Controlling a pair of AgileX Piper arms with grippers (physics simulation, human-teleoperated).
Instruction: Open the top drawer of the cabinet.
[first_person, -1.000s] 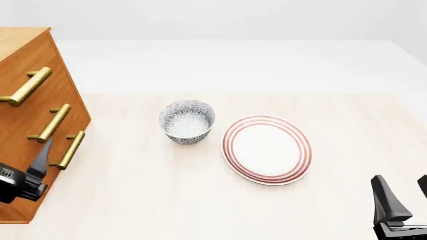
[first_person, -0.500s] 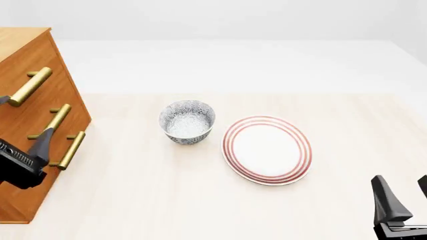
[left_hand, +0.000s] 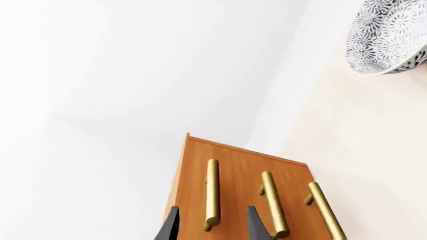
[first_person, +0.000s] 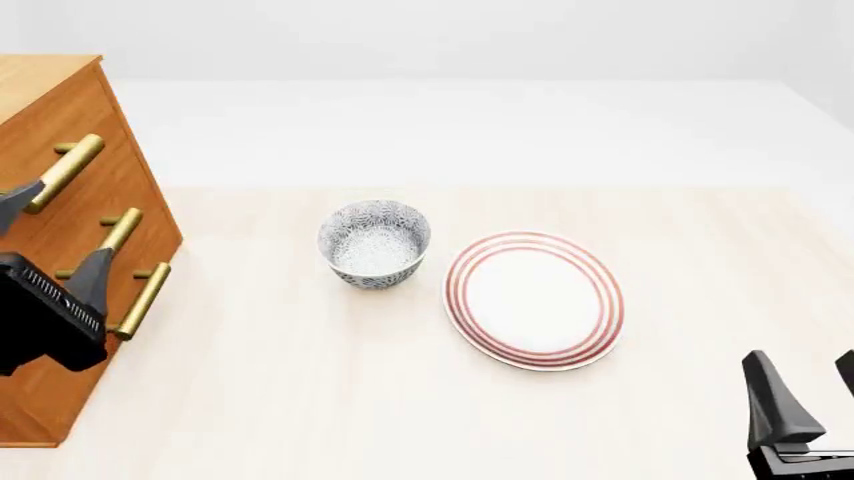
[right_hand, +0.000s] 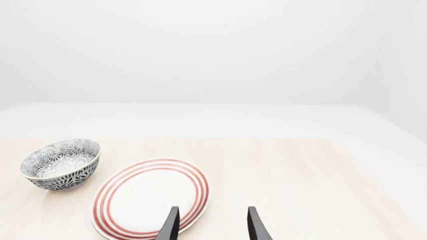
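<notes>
The cabinet (first_person: 67, 200) is standing at the left edge of the pale wooden bench (first_person: 334, 400), its three brass-handled fronts facing right across the bench. The top drawer (first_person: 74, 130) is sitting flush with the two below it, its handle (first_person: 60, 172) lying in line with theirs. The left claw (first_person: 54, 235) is hovering in front of the cabinet with its fingers spread apart: one dark fingertip (first_person: 19, 200) is showing beside the near end of the top handle, the other (first_person: 94, 272) lower, by the middle handle. In the left wrist view the two fingers are straddling the near end of the top handle (left_hand: 211, 192) without touching it (a clear gap is showing on each side). A patterned grey bowl (first_person: 374, 243) is sitting upright near the middle of the bench, and a white plate with red rings (first_person: 534, 300) is lying just to its right, apart from it. The right claw (first_person: 807, 395) is resting at the near right corner of the front view, fingers parted and holding nothing, well away from the cabinet.
</notes>
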